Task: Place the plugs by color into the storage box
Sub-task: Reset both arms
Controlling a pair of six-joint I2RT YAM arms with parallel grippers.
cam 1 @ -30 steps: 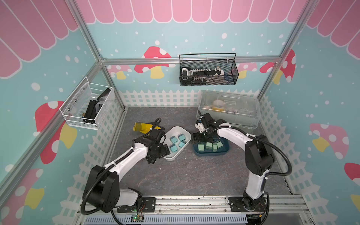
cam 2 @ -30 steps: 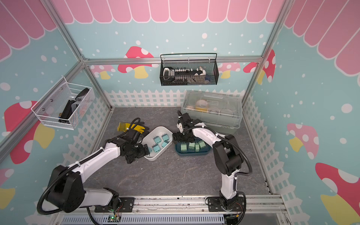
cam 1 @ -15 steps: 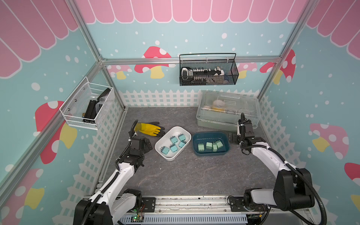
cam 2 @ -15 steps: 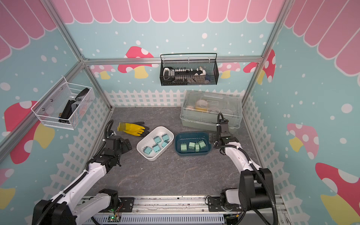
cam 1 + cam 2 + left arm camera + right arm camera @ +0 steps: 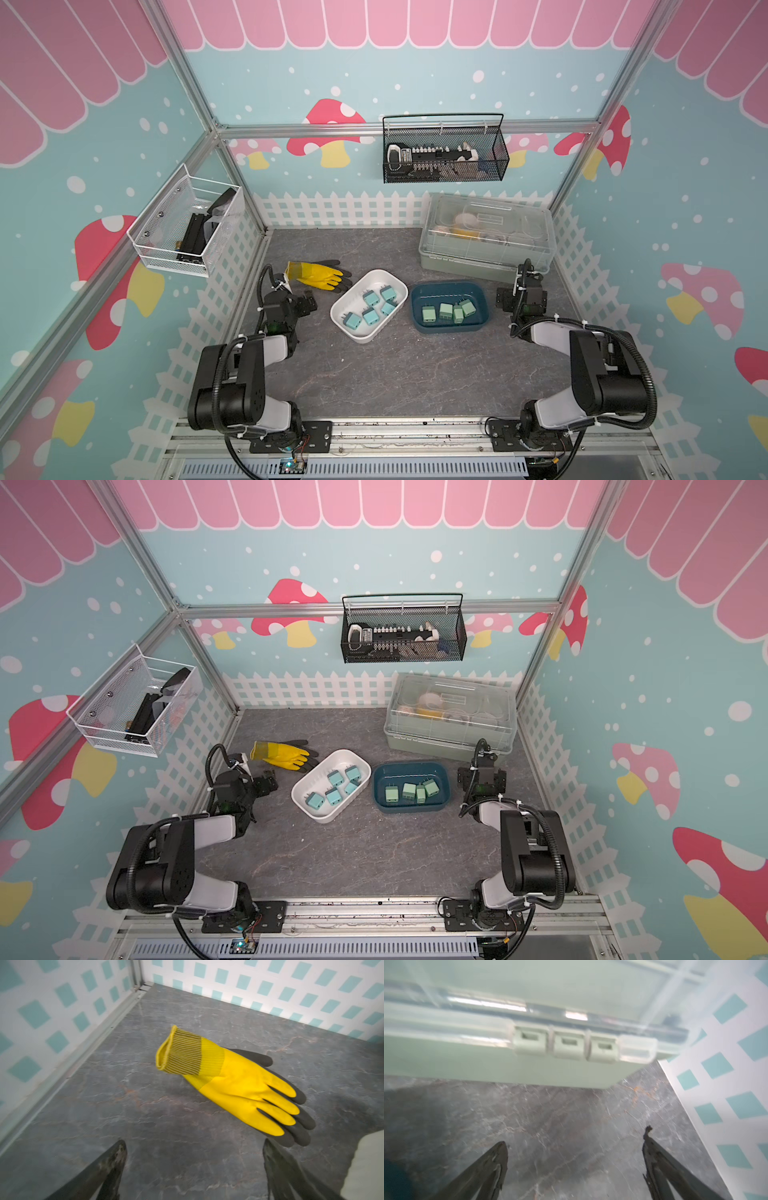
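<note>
My staged robot test cell, grey stone-look tabletop (image 5: 395, 374), silver aluminium frame (image 5: 270, 130) and mushroom-printed teal walls (image 5: 291, 75) around it.

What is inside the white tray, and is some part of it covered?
Five light blue plugs lie inside the white tray; nothing else is visible there. The tray floor under each plug is covered.

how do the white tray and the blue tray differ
The white tray sits turned at a slant; the blue tray sits nearly straight. The white tray holds five light blue plugs, the blue tray four pale green plugs. Both are shallow, open, with rounded corners.
</note>
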